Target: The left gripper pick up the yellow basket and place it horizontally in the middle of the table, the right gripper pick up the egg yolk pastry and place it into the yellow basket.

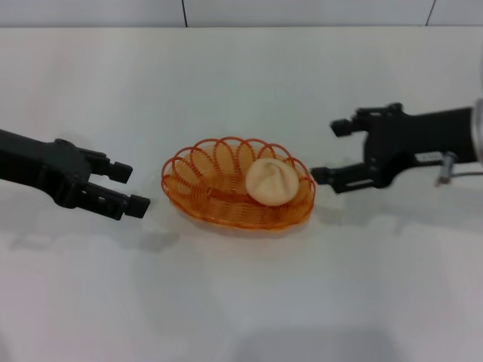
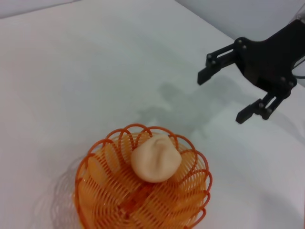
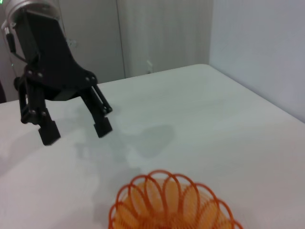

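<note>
The yellow basket [image 1: 219, 185], orange-amber looped wire, sits on the white table [image 1: 241, 302] near its middle. The egg yolk pastry [image 1: 272, 181], a pale domed bun, lies inside it toward its right end. The basket [image 2: 119, 191] and pastry [image 2: 156, 157] also show in the left wrist view, and the basket's rim [image 3: 167, 200] in the right wrist view. My left gripper [image 1: 130, 188] is open and empty just left of the basket. My right gripper [image 1: 330, 151] is open and empty just right of it, close to the rim. Each shows in the other's wrist view: right gripper [image 2: 224, 98], left gripper [image 3: 76, 131].
The table's far edge meets a grey wall [image 1: 302, 11] at the back. A doorway or panel [image 3: 157, 33] stands beyond the table's end in the right wrist view.
</note>
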Available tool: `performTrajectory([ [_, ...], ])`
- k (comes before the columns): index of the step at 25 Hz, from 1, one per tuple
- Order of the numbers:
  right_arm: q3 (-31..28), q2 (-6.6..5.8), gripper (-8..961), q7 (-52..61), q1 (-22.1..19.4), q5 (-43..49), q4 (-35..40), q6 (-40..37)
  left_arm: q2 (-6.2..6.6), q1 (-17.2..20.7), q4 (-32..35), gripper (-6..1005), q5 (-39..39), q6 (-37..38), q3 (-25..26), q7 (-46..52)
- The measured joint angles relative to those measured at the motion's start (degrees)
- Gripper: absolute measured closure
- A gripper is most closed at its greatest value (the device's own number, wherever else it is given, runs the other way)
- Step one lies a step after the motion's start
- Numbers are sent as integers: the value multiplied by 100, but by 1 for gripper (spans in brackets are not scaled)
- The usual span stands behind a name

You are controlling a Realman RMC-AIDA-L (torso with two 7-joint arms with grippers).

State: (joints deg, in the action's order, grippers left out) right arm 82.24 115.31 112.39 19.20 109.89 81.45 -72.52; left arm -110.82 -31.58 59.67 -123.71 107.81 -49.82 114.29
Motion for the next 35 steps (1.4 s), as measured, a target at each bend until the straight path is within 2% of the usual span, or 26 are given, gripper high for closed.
performTrajectory([
  [2, -116, -4, 106, -90, -122, -12, -16, -125, 4, 47, 0, 119, -1, -10, 4, -94],
  [8, -298, -15, 115, -399, -334, -113, -210, -378, 11, 197, 1, 119, -1, -25, 99, -407],
  [15, -331, -17, 115, -763, -347, -366, -533, -469, -24, 286, 1, 119, 2, -15, 175, -667],
  [35, -287, -18, 115, -786, -298, -372, -491, -713, -87, 229, 1, 119, 45, 4, 175, -891],
])
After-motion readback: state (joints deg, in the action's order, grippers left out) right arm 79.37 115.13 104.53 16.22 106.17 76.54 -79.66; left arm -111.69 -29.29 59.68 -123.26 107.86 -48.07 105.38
